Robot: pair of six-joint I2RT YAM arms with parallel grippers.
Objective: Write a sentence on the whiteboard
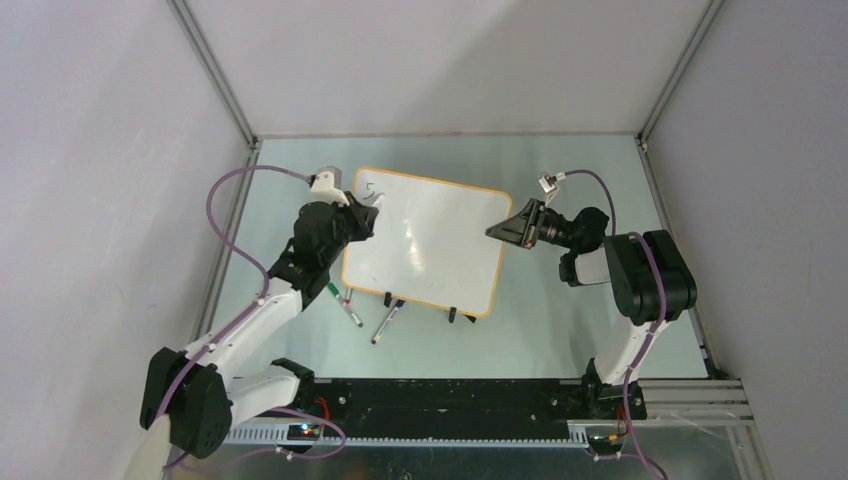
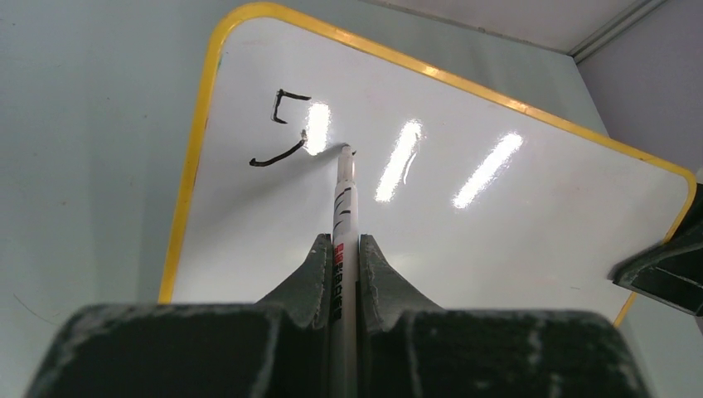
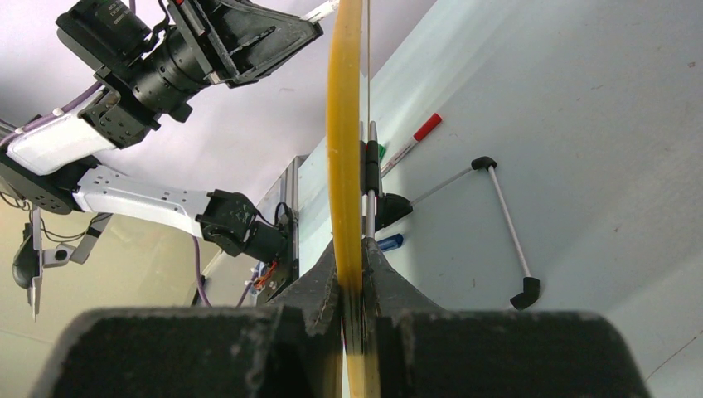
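Barely started, I judge: on the whiteboard (image 1: 430, 240), lying mid-surface between the arms, only a digit 5 (image 2: 286, 155) of the sentence stands near the far left corner. My left fingers (image 2: 311, 274) grip the marker (image 2: 343, 199), its tip at the board. My right fingers (image 3: 390, 282) pinch the board's right rim. All the other words are left to write.

One whiteboard (image 1: 425, 240) is counted, two clip feet (image 1: 452, 315) are seen at its near edge, and four markers (image 1: 383, 325) (three loose beside it).
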